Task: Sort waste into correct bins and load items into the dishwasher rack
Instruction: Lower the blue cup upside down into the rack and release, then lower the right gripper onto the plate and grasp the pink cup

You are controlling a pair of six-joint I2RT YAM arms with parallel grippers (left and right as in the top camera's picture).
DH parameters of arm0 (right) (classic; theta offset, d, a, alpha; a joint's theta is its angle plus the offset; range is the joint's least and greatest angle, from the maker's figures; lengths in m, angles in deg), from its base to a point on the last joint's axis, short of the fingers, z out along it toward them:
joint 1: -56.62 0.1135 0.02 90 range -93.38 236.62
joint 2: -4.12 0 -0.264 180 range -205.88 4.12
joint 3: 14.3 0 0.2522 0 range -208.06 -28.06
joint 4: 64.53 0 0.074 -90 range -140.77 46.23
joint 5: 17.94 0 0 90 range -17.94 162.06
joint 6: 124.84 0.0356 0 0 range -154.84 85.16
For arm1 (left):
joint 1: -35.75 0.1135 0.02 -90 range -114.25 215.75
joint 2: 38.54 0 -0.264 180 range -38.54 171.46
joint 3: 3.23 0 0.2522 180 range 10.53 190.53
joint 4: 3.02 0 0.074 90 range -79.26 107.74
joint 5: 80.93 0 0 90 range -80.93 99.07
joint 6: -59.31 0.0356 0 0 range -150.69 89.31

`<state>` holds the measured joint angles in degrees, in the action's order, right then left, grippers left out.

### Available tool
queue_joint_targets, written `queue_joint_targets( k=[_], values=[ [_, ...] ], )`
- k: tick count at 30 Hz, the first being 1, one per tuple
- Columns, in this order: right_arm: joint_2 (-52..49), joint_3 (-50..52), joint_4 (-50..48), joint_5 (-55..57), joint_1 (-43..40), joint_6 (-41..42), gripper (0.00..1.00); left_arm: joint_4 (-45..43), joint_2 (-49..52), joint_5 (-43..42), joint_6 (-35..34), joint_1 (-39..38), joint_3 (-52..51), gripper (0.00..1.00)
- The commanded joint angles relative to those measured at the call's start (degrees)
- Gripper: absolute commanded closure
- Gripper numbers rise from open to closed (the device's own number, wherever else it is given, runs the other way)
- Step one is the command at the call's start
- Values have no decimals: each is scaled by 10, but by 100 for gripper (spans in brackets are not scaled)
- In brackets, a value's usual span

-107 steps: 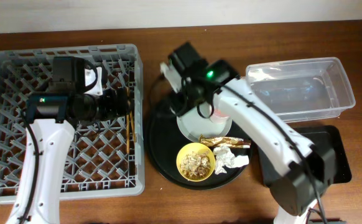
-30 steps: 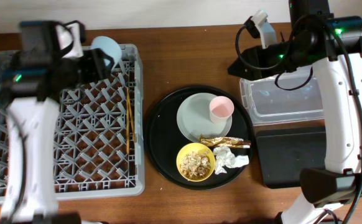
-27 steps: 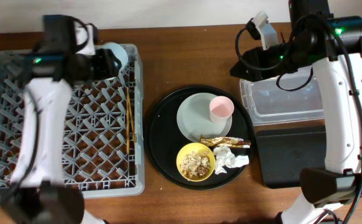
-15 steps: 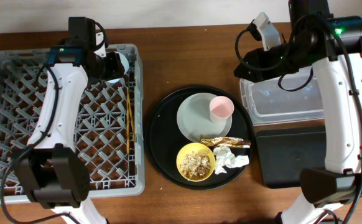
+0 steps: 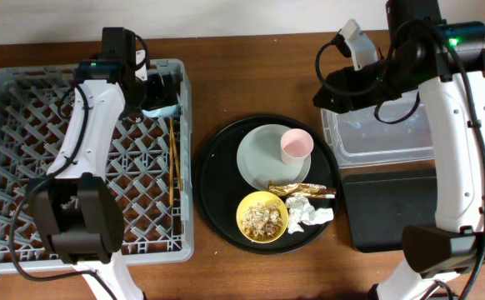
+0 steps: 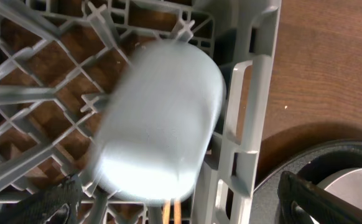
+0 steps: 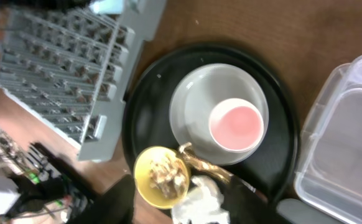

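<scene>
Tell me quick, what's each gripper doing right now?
Left gripper: open, over the light blue cup.
Right gripper: open, holding nothing.

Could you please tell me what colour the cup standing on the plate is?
The cup is pink, clearest in the right wrist view.

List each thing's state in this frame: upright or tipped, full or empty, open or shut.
Light blue cup: tipped over in the dishwasher rack corner, ungripped.
Left gripper: jaws open.
Right gripper: jaws open, empty.
Pink cup: upright, empty.
Yellow bowl: upright, holding food scraps.
Clear tub: empty.
Black tray: empty.
Tissue: crumpled.
Chopsticks: lying flat in the dishwasher rack.
</scene>
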<state>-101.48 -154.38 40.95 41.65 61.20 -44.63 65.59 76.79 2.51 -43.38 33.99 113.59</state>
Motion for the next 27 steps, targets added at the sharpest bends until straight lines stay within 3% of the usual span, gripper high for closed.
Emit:
queue_joint_targets(
  k=[1, 10, 14, 19, 22, 24, 27],
  values=[
    [-2, -2, 19, 38, 0, -5, 45, 13, -6, 6, -1, 0, 45, 1],
    [-6, 17, 32, 127, 65, -3, 43, 129, -109, 4, -1, 0, 159, 5],
    [-6, 91, 16, 184, 120, 39, 45, 181, -189, 5, -1, 1, 160, 5],
    [-6, 251, -104, 185, 169, 58, 47, 216, -243, 44, -1, 0, 160, 7],
    [-6, 325, -188, 189, 186, 58, 51, 227, -245, 45, -1, 0, 160, 7],
    [-6, 369, -244, 210, 190, 58, 62, 241, -243, 45, -1, 0, 160, 4],
    [-6, 418, -313, 240, 190, 58, 65, 259, -242, 45, -1, 0, 158, 1]
  ],
)
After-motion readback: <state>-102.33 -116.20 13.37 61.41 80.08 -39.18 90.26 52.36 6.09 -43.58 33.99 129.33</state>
